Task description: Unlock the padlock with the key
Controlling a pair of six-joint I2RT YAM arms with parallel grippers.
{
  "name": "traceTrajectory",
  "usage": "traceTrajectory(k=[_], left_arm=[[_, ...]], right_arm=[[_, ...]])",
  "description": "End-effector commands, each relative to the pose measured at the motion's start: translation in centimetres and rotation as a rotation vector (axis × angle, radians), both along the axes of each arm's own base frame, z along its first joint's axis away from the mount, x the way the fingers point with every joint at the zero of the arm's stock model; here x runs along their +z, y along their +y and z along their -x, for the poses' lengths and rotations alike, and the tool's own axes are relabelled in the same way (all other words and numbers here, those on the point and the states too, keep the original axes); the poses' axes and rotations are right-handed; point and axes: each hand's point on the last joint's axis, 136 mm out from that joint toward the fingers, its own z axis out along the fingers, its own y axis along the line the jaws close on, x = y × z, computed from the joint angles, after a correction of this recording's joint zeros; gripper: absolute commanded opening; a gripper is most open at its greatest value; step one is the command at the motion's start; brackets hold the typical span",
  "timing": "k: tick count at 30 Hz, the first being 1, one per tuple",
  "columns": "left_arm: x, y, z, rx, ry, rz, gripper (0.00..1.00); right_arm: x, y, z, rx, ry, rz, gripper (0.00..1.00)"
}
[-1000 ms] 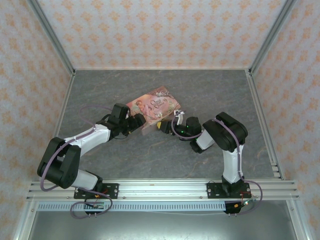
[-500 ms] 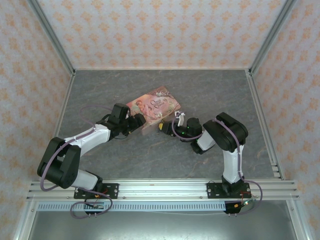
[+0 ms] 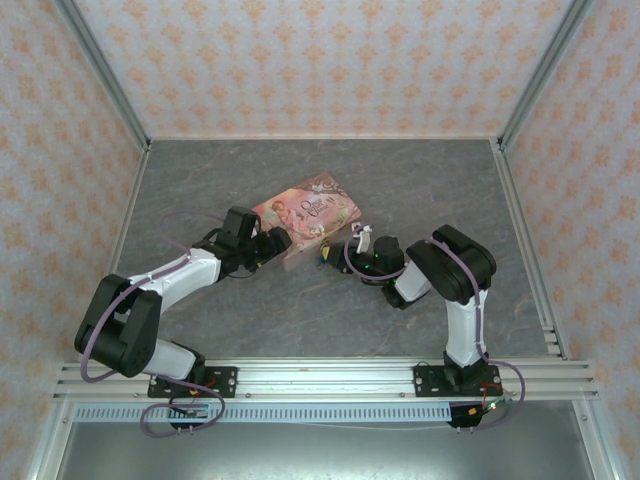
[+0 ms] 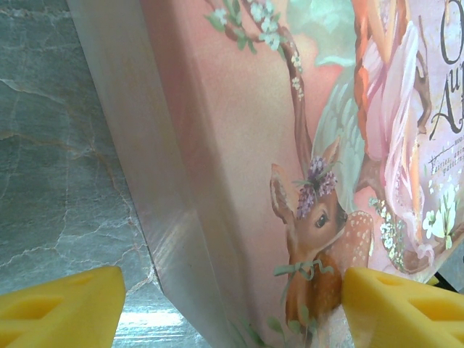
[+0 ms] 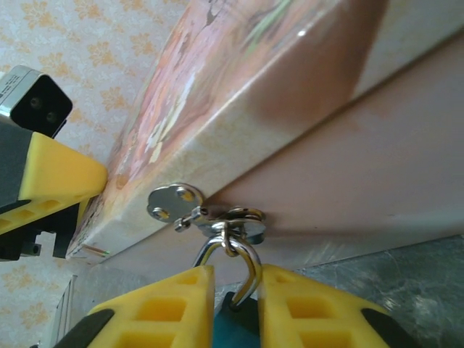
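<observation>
Fingers (image 5: 159, 304) of your right gripper (image 5: 233, 279) pinch the tiny blue-teal padlock (image 5: 233, 330) between their yellow pads. Its silvery steel shackle (image 5: 255, 270) rises just past the tips and hooks through the small metal hasp ring (image 5: 243, 217) on the side of the pink illustrated rectangular box (image 5: 290, 94). Beyond, at the box's other end, your left gripper (image 4: 232, 308) stands spread, one yellow finger on each side of a corner. The box lies on the grey marbled table (image 3: 200, 180).

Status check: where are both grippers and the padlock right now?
Left gripper open, astride pink box corner. Right gripper shut on padlock body. Shackle hooked through box's clasp ring.
</observation>
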Motion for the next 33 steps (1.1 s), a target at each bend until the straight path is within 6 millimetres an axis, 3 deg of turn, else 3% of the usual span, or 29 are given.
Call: traceTrajectory(k=[1,15,33], left_arm=[[-4.6,2.0,3.7,0.025,0.192,-0.124,0.78],[-4.6,2.0,3.5,0.025,0.195,-0.129,0.78],[-5.4,2.1,4.5,0.033,0.214,-0.116,0.78]], right_arm=[[2.5,0.5,0.3,0.037,-0.085,-0.055,0.18],[2.5,-0.4,-1.1,-0.043,-0.032,-0.082,0.0],[3.8,-1.7,-3.6,-0.213,0.094,-0.206,0.0]])
